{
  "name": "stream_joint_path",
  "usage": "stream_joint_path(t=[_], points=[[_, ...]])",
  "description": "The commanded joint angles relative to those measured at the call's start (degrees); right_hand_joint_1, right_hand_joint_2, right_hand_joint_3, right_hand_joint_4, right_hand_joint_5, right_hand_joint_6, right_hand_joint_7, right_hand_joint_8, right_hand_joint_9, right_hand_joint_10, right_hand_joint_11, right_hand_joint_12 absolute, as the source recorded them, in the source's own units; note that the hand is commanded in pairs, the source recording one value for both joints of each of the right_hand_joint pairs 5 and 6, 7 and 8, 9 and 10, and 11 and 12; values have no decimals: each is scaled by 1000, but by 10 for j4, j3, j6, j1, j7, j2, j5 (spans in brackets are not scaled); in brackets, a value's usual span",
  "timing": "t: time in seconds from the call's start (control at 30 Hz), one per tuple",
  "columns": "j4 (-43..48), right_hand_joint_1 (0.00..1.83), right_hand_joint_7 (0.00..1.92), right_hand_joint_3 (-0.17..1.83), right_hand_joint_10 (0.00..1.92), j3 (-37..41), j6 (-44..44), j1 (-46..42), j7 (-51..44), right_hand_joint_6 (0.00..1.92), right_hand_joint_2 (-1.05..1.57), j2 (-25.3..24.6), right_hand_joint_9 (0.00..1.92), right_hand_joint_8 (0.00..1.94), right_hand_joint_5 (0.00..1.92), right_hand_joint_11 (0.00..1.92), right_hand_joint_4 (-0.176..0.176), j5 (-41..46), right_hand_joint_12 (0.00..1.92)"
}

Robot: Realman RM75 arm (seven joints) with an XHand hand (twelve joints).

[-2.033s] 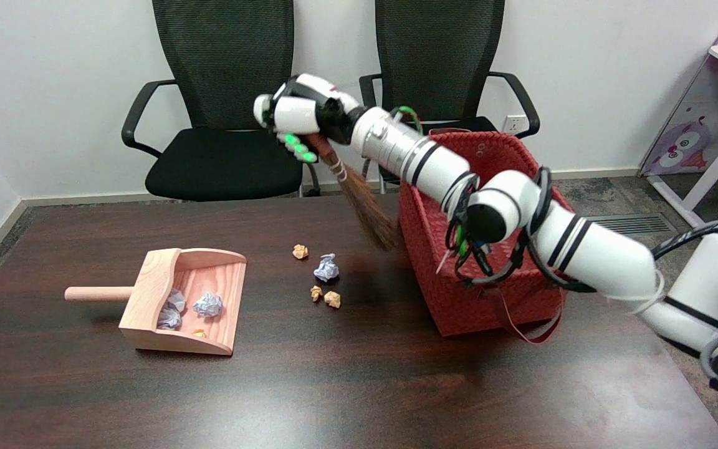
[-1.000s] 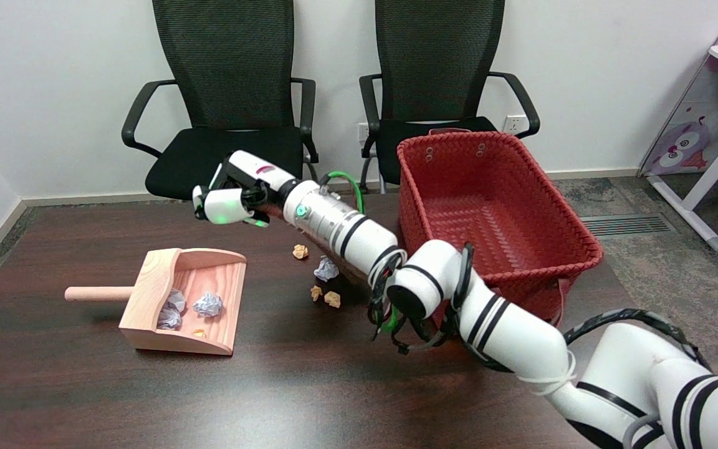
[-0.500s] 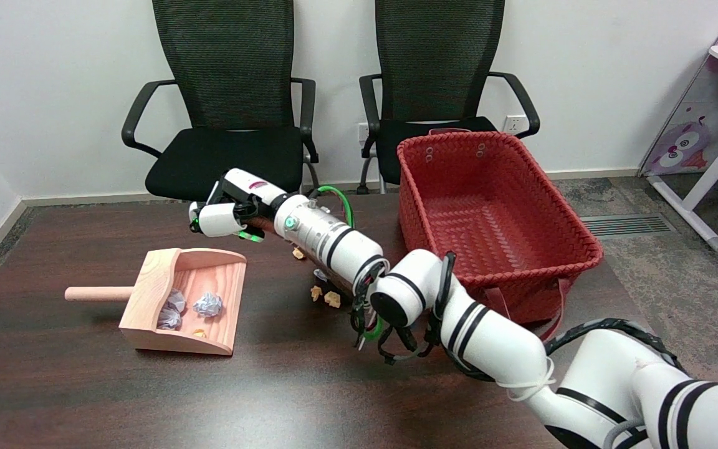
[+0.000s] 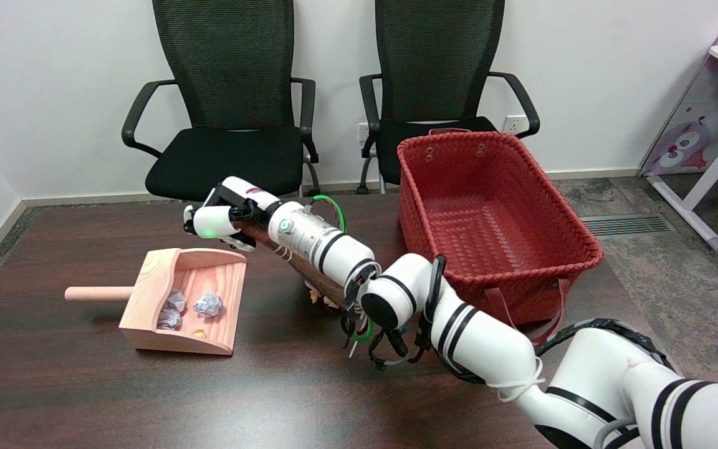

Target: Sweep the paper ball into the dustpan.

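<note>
My right hand [image 4: 222, 215] hangs low over the table just behind the wooden dustpan [image 4: 212, 333] and grips the handle of a small straw brush [image 4: 306, 273]. The brush runs back under my forearm, and only a strip of its brown bristles shows. Two small tan paper balls [image 4: 323, 299] peek out below the forearm, right at the bristles. The other loose balls are hidden by the arm. The dustpan lies at the left with its mouth facing right. Inside it are blue-white paper balls [image 4: 208, 305] and a small tan scrap.
A red woven basket [image 4: 568, 215] stands on the table's right side, close to my elbow. Two black office chairs [image 4: 228, 143] sit behind the far table edge. The dustpan's round handle [image 4: 97, 293] points left.
My arm swung down from above the basket and leftward, laying the brush low over the loose paper balls. In the last half second the hand slid slightly further left, covering more of the balls.
</note>
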Motion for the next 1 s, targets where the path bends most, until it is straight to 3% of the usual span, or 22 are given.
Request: stream_joint_path(t=[0.03,0.57,1.0], points=[[17,798,1920,1833,1920,-9,-8,6,121,1920,1444,-7,1920,1920,1920,1920,24,22,1920],[34,782,1920,1833,1920,-10,-67,16,199,1920,1398,-9,1920,1920,1920,1920,22,22,1920],[41,742,1920,1833,1920,-10,-108,19,205,1920,1436,-7,1920,1920,1920,1920,27,53,1920]])
